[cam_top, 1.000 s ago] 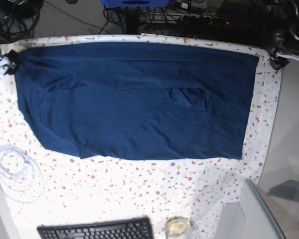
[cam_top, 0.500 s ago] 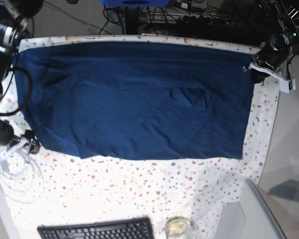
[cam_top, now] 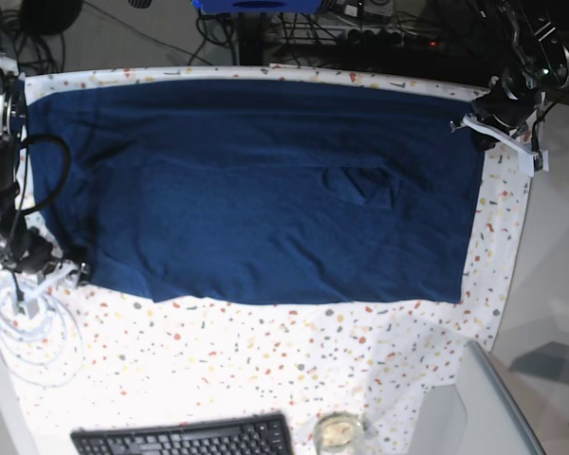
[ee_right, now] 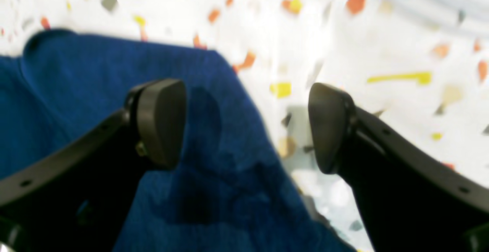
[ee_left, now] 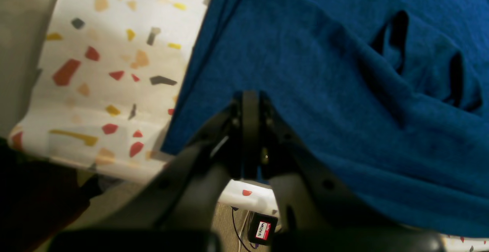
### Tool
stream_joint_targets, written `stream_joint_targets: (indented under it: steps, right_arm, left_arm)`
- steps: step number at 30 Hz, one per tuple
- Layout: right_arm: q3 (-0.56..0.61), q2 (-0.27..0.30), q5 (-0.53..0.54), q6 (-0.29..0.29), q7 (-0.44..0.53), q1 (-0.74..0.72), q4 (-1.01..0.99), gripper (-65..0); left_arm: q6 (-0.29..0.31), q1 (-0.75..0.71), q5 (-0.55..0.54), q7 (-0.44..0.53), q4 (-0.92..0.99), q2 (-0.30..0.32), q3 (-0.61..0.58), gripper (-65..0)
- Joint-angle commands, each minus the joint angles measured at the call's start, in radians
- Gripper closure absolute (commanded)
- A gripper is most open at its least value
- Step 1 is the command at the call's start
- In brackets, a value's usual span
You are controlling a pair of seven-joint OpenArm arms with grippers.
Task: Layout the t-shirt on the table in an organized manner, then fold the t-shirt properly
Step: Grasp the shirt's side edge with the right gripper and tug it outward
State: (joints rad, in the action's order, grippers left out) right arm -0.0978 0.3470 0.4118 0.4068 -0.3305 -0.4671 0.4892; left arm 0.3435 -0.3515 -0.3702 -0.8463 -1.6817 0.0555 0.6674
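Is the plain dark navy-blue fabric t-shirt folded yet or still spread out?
Spread out: the dark navy-blue fabric t-shirt lies flat across the speckled white table, no fold made.

T-shirt [cam_top: 256,185] spread across the table's [cam_top: 266,365] far half, keyboard [cam_top: 185,438] and jar [cam_top: 338,432] at near edge, cable coil [cam_top: 33,327] near-left

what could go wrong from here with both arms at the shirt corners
1. The left gripper is shut above the far corner of the t-shirt right at the table edge; its thin pinch may slip when it pulls.
2. The right gripper is open, one of its fingers over cloth, the other over bare table; closing may miss the hem or catch the tablecloth.
3. A coiled cable lies beside that corner and could snag.
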Motion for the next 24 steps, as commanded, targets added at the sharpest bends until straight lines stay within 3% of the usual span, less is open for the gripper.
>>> stream_joint_targets:
  steps: [1, 8, 17, 24]
  right_arm:
    - [-0.001, 0.016, 0.008, -0.007, 0.021, -0.028, 0.010, -45.8]
    - [0.000, 0.016, 0.008, -0.039, 0.024, -0.023, 0.010, -27.6]
    - [0.000, 0.014, 0.008, -0.041, 0.024, -0.017, 0.009, -30.6]
    - [0.000, 0.014, 0.008, -0.041, 0.024, -0.003, 0.009, -28.7]
  left_arm:
    - [0.002, 0.001, -0.010, 0.019, -0.018, 0.010, 0.004, 0.0]
    - [0.004, 0.001, -0.008, 0.019, -0.018, 0.010, 0.005, 0.0]
    - [0.004, -0.001, -0.008, 0.019, -0.018, 0.010, 0.008, 0.0]
    - [0.004, -0.001, -0.006, 0.019, -0.018, 0.010, 0.008, 0.0]
